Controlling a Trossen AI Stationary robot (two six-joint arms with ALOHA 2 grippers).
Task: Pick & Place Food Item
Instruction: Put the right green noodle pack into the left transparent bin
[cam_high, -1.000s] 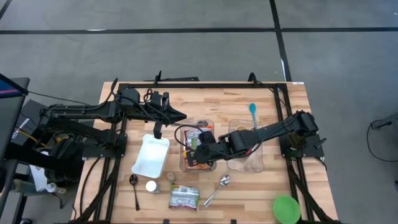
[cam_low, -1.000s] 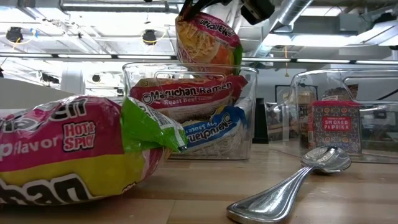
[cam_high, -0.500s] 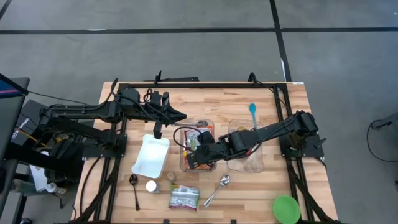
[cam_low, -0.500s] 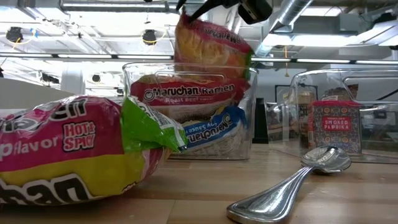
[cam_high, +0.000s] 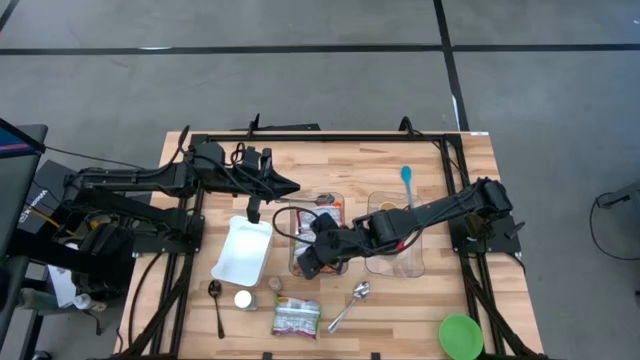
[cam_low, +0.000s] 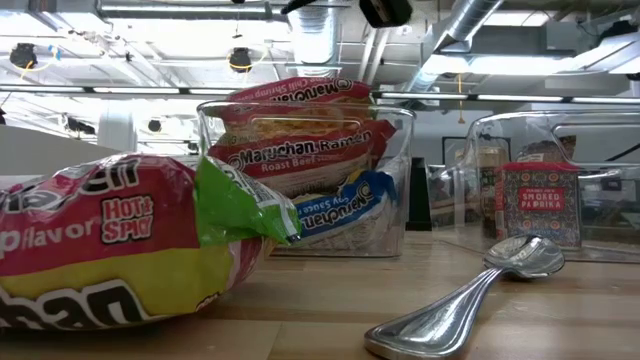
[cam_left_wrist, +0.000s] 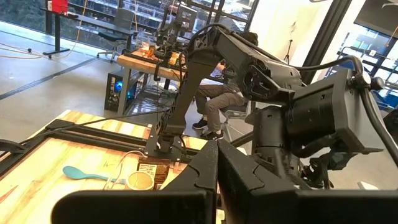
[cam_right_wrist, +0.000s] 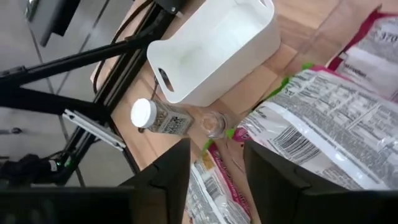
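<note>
Pink-and-green crinkled plastic ramen packet (cam_low: 300, 100), Maruchan lettering upside down, lies flat atop the stacked packets in the clear rectangular plastic bin (cam_low: 390, 180). Right gripper (cam_right_wrist: 214, 177) above it, fingers parted, holding nothing. Left gripper (cam_left_wrist: 217, 186) pressed closed, empty, over the table's rear left.

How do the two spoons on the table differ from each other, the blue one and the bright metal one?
The blue spoon is matte teal and leans in the right clear bin, its bowl out past the rear rim. The metal spoon is shiny silver and lies at the near side, beside a ramen packet. The blue spoon runs straight along the table's depth, while the metal spoon lies diagonally. Only the metal one rests flat on the wood, both untouched by either arm.
</note>
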